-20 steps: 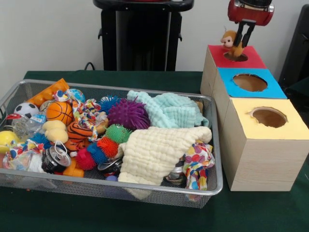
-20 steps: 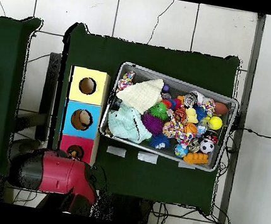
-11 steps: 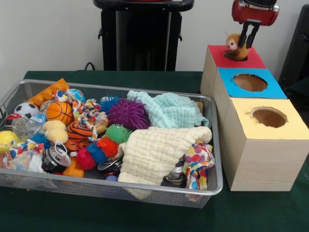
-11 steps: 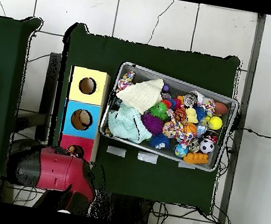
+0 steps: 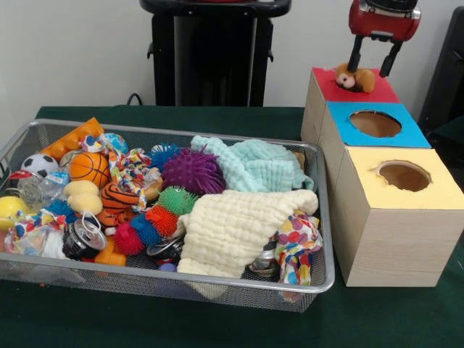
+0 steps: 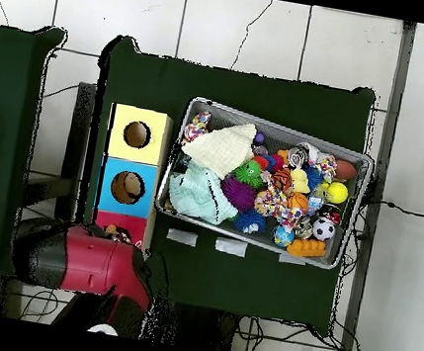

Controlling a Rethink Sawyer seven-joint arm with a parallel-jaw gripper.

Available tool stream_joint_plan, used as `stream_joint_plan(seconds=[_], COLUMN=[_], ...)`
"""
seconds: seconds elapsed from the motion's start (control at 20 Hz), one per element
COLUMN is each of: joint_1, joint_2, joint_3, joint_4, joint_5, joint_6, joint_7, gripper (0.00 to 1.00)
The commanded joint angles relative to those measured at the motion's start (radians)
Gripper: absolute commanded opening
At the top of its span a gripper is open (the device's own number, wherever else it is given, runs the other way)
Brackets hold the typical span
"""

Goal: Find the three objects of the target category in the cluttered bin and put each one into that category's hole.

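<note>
Tool (image 5: 373, 59) spread, empty — plush monkey (image 5: 354, 78) just below, slumped over red hole; soft, light, pinch body.

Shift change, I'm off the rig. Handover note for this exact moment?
End effector: open, empty, above the red-topped box.
Monkey toy: lying on its side across the red box's hole, not visibly dropped in.
Blue-topped box and yellow-topped box: holes show no toy from the front view.
Wire bin: full of clutter, including balls, spiky balls, rope toys and two cloths.
Done: one toy delivered to the red box.
Left: confirm the monkey falls through; whether other targets remain in the bin cannot be told.
</note>
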Motion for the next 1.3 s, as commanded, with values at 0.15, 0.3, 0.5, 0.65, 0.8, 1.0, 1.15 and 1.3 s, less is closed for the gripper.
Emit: stream_joint_plan(seconds=[0.15,0.3,0.5,0.65,0.8,1.0,1.15,1.3], joint_1=[-0.066,-0.06,-0.016,-0.016,0.004,0.032,0.041,0.041], joint_2=[0.103,0.105,0.09,0.089,0.077,0.053,0.046,0.036], joint_3=[0.056,0.058,0.044,0.061,0.047,0.032,0.02,0.015], joint_4=[-0.054,-0.052,-0.057,-0.038,-0.046,-0.053,-0.072,-0.073], joint_5=[0.042,0.042,0.052,0.067,0.074,0.087,0.089,0.089], joint_6=[-0.085,-0.092,-0.064,-0.06,-0.022,0.034,0.064,0.076], joint_7=[0.207,0.211,0.237,0.238,0.25,0.27,0.272,0.264], gripper=[1.0,1.0,1.0,1.0,1.0,1.0,1.0,1.0])
